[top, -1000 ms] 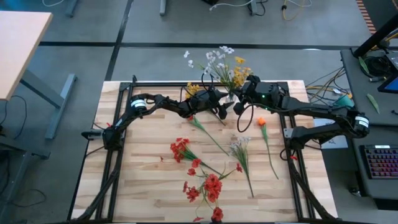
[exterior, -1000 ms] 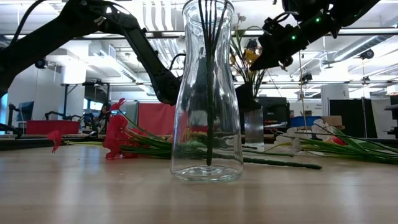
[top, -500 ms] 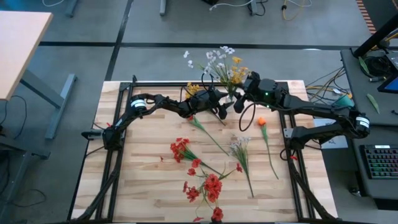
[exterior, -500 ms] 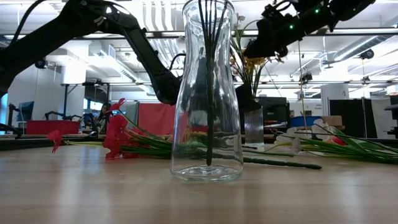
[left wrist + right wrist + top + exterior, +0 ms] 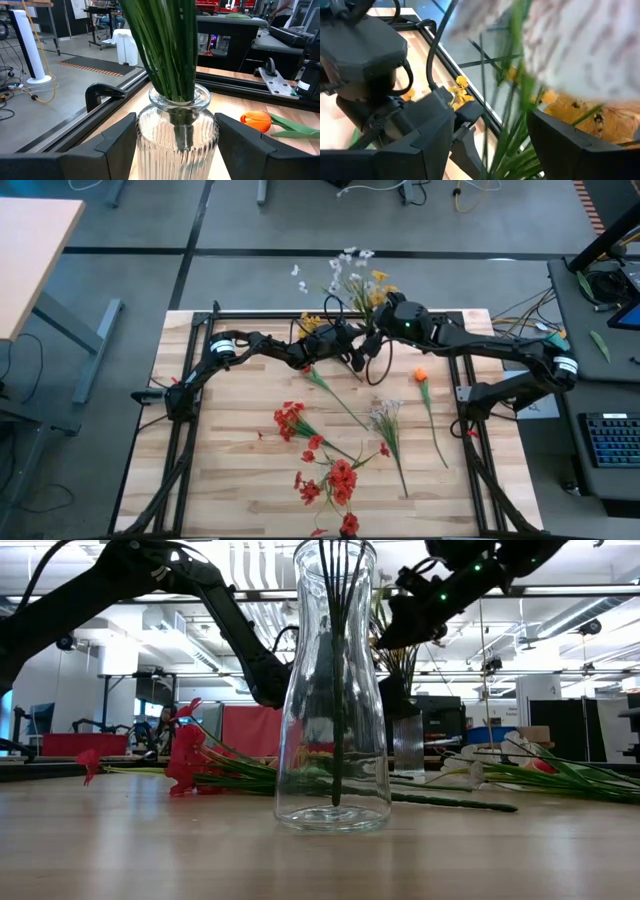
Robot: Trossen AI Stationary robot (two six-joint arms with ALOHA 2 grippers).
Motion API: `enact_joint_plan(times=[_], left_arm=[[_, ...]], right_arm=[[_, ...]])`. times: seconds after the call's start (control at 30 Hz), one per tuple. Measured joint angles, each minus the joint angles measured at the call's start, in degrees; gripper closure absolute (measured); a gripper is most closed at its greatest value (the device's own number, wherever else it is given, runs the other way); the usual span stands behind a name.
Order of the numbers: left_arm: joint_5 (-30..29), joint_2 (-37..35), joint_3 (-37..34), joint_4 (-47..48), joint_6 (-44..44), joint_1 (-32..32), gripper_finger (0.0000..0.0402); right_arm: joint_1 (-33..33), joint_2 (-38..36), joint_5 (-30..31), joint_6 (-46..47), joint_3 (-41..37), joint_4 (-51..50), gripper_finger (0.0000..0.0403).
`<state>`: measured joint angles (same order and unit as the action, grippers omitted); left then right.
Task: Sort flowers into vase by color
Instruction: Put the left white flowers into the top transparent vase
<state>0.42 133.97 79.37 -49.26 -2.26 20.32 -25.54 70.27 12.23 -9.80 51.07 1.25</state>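
The left end effector (image 5: 175, 145) has its two dark, angular fingers spread wide on either side of a ribbed clear glass vase (image 5: 176, 135), gripping the glass between them. A dense bundle of thin green stems (image 5: 167, 45) rises out of that vase's round mouth. From above, the left arm reaches in from the left side of the tabletop toward the far edge, its end effector (image 5: 345, 340) at the vase. The right end effector (image 5: 375, 320) comes in from the right with the arm bent at the elbow and meets the same bunch higher up, among the white and yellow blossoms (image 5: 355, 280) that spill past the far edge; its fingers stand apart with green stems passing between them, though the blurred close view does not settle whether it grips any. Nearer the front, on the pale wooden slat tabletop (image 5: 240, 460), loose sprays lie flat: a cluster of red flowers (image 5: 325, 470), a white spray (image 5: 385, 420) and an orange flower (image 5: 421, 376) on a long stem toward the right. A second, smooth, flask-shaped glass vase (image 5: 333, 700) stands at the near edge holding several dark stems. The left and right margins of the tabletop beside the black frame rails (image 5: 190, 420) are bare wood.
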Motion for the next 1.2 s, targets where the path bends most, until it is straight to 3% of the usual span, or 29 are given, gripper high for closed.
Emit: enact_joint_plan(times=[0.17, 0.47, 0.87, 1.2], left_arm=[[0.0, 0.0, 0.0, 0.0, 0.0, 0.0, 0.0172], [0.0, 0.0, 0.0, 0.0, 0.0, 0.0, 0.0172], [0.0, 0.0, 0.0, 0.0, 0.0, 0.0, 0.0172], [0.0, 0.0, 0.0, 0.0, 0.0, 0.0, 0.0172]], right_arm=[[0.0, 1.1, 0.0, 1.0, 3.0, -3.2, 0.0203], [0.2, -0.4, -0.1, 1.7, 2.9, -7.1, 0.0382], [0.1, -0.4, 0.0, 2.8, 0.3, -8.1, 0.0393], [0.1, -0.4, 1.3, 2.2, -5.4, -2.2, 0.0393]])
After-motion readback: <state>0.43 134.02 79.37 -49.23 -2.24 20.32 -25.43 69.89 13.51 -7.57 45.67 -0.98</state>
